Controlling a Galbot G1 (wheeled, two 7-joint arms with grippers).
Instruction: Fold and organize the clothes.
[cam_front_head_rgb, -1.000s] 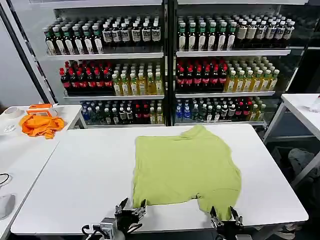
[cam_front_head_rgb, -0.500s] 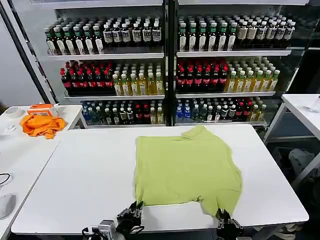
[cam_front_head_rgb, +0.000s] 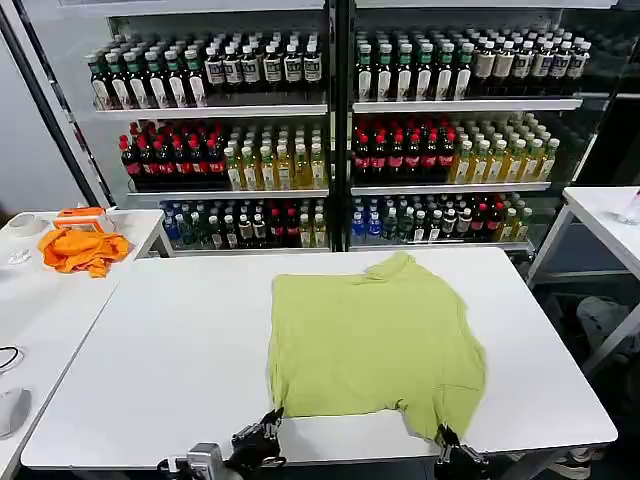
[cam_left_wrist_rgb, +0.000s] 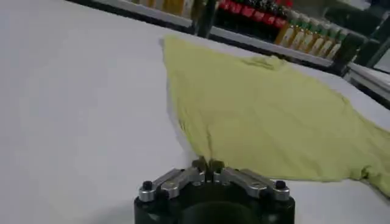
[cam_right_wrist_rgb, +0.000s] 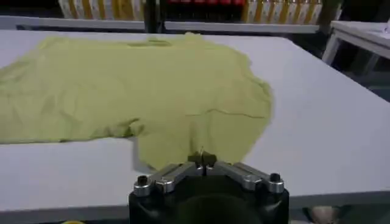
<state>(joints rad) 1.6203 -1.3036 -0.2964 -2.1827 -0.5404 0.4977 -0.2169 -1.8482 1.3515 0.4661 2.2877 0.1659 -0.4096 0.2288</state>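
The lime yellow-green T-shirt (cam_front_head_rgb: 375, 340) lies spread flat, plain face up, on the white table (cam_front_head_rgb: 170, 350), with its collar toward the right. My left gripper (cam_front_head_rgb: 266, 428) sits at the near left hem corner, shut on the cloth. In the left wrist view the T-shirt (cam_left_wrist_rgb: 268, 109) narrows to a pinched fold at that gripper (cam_left_wrist_rgb: 207, 165). At the near right corner my right gripper (cam_front_head_rgb: 446, 440) is shut on a sleeve. The right wrist view has the T-shirt (cam_right_wrist_rgb: 152, 85) reaching into this gripper (cam_right_wrist_rgb: 202, 159).
A bright orange cloth (cam_front_head_rgb: 82, 250) lies on the side table to the left. Shelves of bottles (cam_front_head_rgb: 330, 150) stand behind the far edge. Another white table (cam_front_head_rgb: 610, 215) stands at the right. Both grippers are at the table's near edge.
Both grippers were open at the near side of the T-shirt one second ago; they have closed on a hem corner and a sleeve and risen slightly. The cloth has shifted slightly with them.
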